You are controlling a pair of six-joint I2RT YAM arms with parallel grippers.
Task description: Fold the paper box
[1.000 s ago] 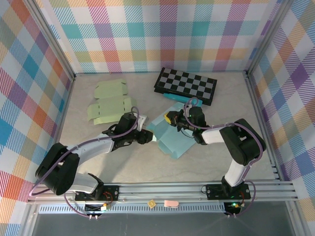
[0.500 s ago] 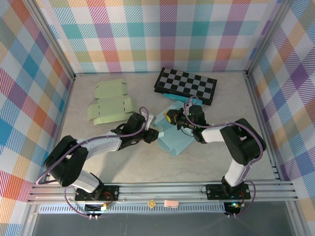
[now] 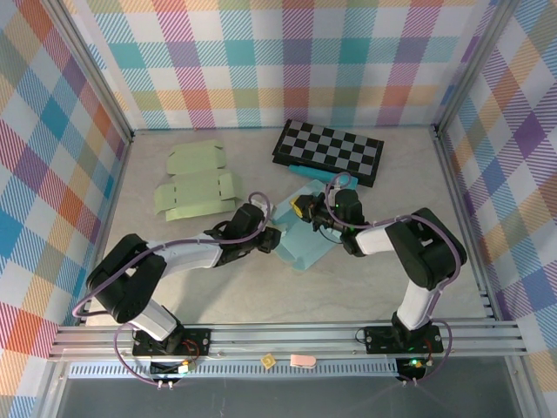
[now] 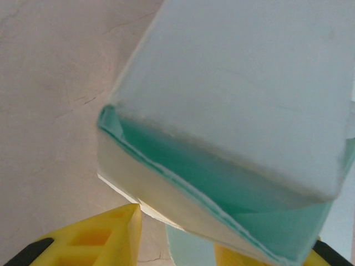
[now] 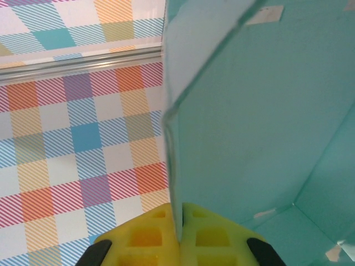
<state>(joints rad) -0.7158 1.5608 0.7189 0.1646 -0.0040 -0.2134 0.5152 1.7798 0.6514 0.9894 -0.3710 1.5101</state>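
The teal paper box (image 3: 306,242) lies partly folded at the table's middle. My left gripper (image 3: 271,237) is at its left end. In the left wrist view the box's folded end (image 4: 238,94) lies across both yellow fingertips (image 4: 119,230), wider than the gap between them; the jaws stand part open and the right finger is mostly hidden behind the paper. My right gripper (image 3: 305,209) is at the box's far edge. In the right wrist view it (image 5: 182,213) is shut on an upright teal panel (image 5: 260,111), with the thin paper edge pinched between the pads.
A folded chessboard (image 3: 329,150) lies behind the box with a blue item (image 3: 320,174) under its near edge. One flat pale green box blank lies at the back left. Plaid walls enclose the table on three sides.
My left gripper has moved right against the box's left side, and that side has folded over, so the box looks narrower. The right gripper keeps its pinch in place.
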